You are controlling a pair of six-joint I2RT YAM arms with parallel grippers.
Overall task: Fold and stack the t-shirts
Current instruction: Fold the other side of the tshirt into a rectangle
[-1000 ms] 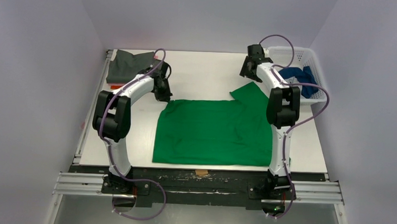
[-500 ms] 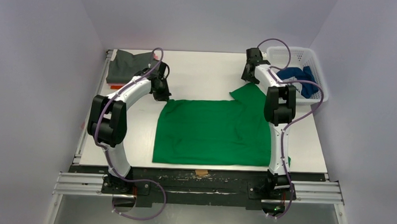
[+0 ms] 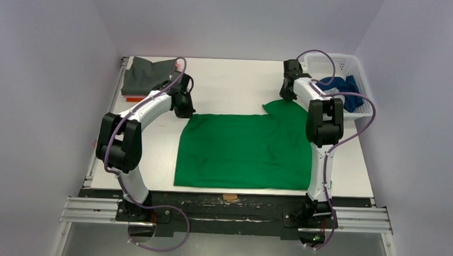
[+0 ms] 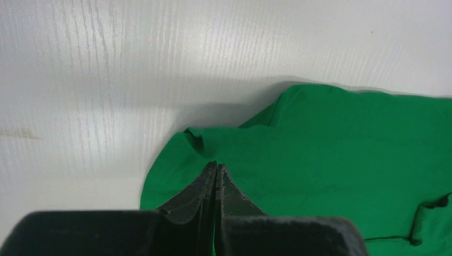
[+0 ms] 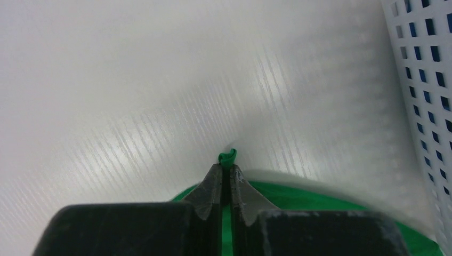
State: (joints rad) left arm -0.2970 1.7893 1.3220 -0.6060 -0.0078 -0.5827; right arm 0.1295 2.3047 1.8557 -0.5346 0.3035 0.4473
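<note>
A bright green t-shirt (image 3: 240,151) lies spread flat in the middle of the table, one sleeve pointing to the back right. My left gripper (image 3: 185,110) is at the shirt's back left corner. In the left wrist view it (image 4: 216,165) is shut, with the green cloth (image 4: 346,144) under the tips and a green sliver between the fingers. My right gripper (image 3: 286,97) is at the tip of the right sleeve. In the right wrist view it (image 5: 226,166) is shut on the sleeve's edge (image 5: 320,197), and a small green tuft pokes out past the fingertips.
A folded dark grey t-shirt (image 3: 146,74) lies at the back left corner, with an orange edge (image 3: 131,98) showing under it. A white lattice basket (image 3: 360,67) at the back right holds a blue t-shirt (image 3: 339,86). Its wall (image 5: 421,80) stands close to the right of my right gripper.
My right gripper has come down from above the table's back to the green sleeve tip and shut on it. My left gripper has stayed shut at the shirt's corner.
</note>
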